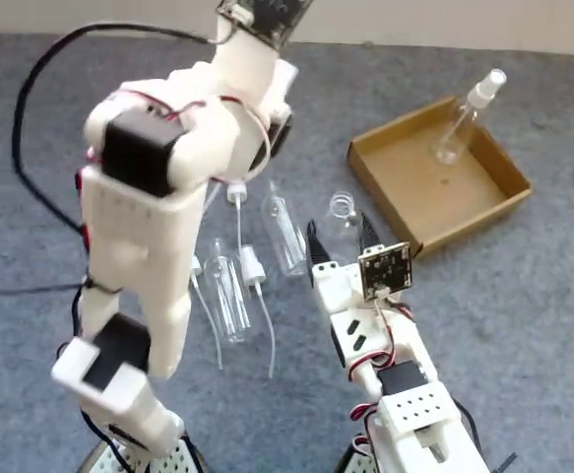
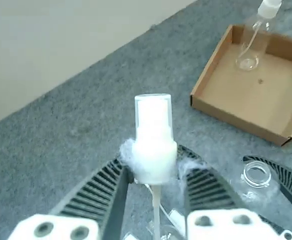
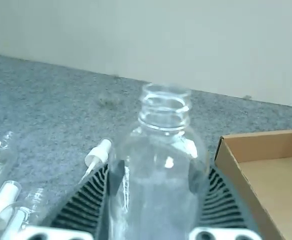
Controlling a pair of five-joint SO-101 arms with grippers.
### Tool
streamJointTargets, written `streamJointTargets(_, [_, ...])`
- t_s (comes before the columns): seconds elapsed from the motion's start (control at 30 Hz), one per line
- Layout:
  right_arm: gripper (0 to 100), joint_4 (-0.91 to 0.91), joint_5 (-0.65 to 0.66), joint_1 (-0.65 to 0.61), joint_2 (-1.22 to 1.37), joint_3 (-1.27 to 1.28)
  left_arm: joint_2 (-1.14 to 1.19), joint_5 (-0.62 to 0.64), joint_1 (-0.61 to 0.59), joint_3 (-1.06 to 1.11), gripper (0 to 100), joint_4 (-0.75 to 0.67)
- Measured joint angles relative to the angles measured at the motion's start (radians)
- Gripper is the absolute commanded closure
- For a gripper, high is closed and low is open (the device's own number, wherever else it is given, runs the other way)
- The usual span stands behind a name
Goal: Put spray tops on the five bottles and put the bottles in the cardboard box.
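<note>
Firmly closed, the left gripper (image 2: pixel 155 167) pinches a white plastic spray top (image 2: pixel 153 130), its tube hanging below. The right gripper (image 3: pixel 158 175) clamps an upright clear glass bottle (image 3: pixel 161 160), neck uncapped, near the shallow brown cardboard box (image 1: pixel 385 202). In the box sits one capped bottle (image 1: pixel 461 123). Loose bottles (image 1: pixel 229 291) lie on the grey carpet (image 1: pixel 542 325).

The right gripper (image 3: pixel 158 180) clasps an upright, uncapped clear bottle (image 3: pixel 163 150) between its ribbed black fingers (image 3: pixel 85 205), with a loose spray top (image 3: pixel 98 155) lying on the grey carpet (image 3: pixel 50 100) to one side and a corner of the cardboard box (image 3: pixel 246 147) to the other.

Bare carpet (image 1: pixel 533 315) beside cardboard box (image 1: pixel 414 182) (capped bottle (image 1: pixel 467 116) upright inside)
</note>
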Motion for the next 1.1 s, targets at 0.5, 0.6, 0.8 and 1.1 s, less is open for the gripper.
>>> streamJointTargets(0.5, [88.5, 0.238, 0.000, 0.000, -0.167, 0.002, -0.420, 0.000, 0.124, 0.474, 100, -0.048])
streamJointTargets(0.6, [88.5, 0.379, 0.000, 0.000, -0.339, 0.002, -0.491, 0.000, 0.130, 0.554, 99, -0.121])
streamJointTargets(0.8, [88.5, 0.594, 0.000, -0.015, -0.654, 0.002, -0.606, 0.000, 0.147, 0.713, 99, -0.230])
streamJointTargets(1.1, [88.6, 0.606, 0.000, -0.017, -0.680, 0.008, -0.783, 0.153, 0.245, 0.914, 99, -0.522])
